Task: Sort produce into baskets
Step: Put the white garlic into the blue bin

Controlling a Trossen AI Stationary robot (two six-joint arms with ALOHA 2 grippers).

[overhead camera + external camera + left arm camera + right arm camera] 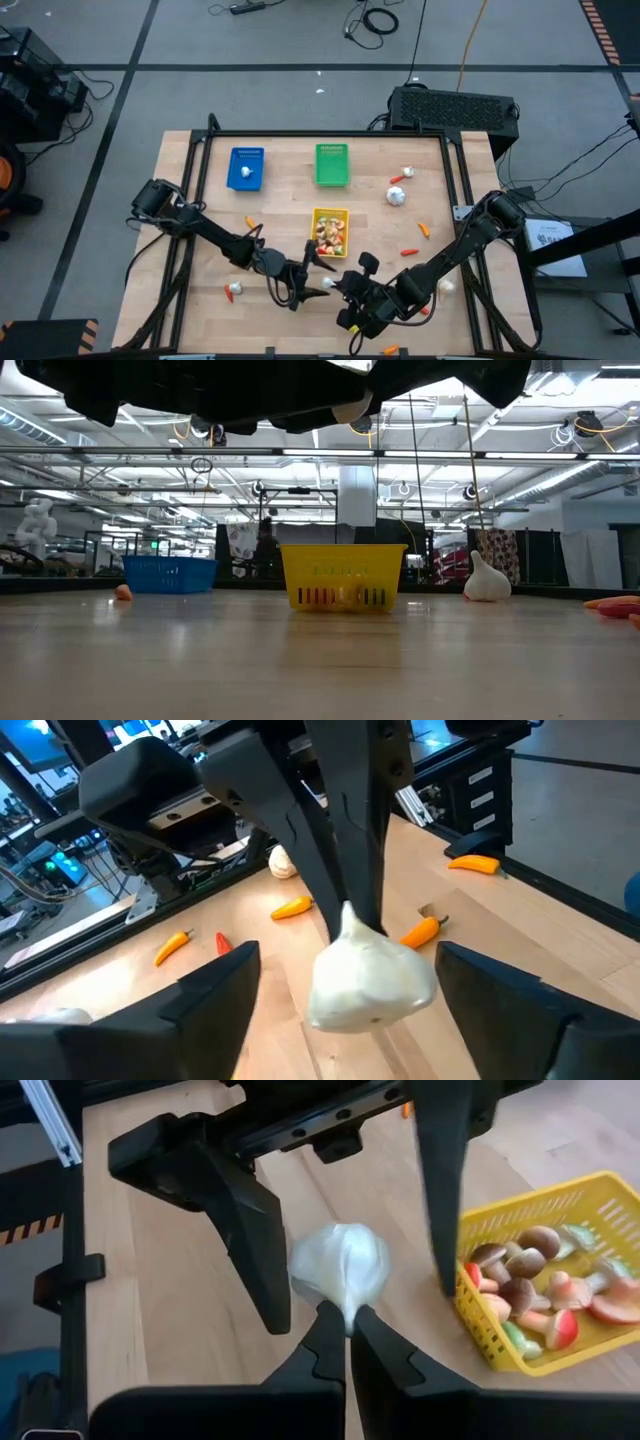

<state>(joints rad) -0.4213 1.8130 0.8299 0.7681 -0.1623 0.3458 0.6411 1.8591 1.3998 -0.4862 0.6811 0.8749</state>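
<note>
Only the yellow basket [585, 1200] holds toy mushrooms [525, 1280].

Pale wood table [285, 225]; yellow plastic basket [560, 1215].

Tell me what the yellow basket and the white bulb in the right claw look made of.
Yellow basket: looks like moulded plastic, glossy, with slotted walls. White bulb, pinched by its tip in the right claw: probably soft plastic or rubber, matte with a faint sheen and moulded ridges; the left claw brackets it, open.

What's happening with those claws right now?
Right gripper shut on garlic bulb. Left gripper open around it. Yellow basket just beside them.
</note>
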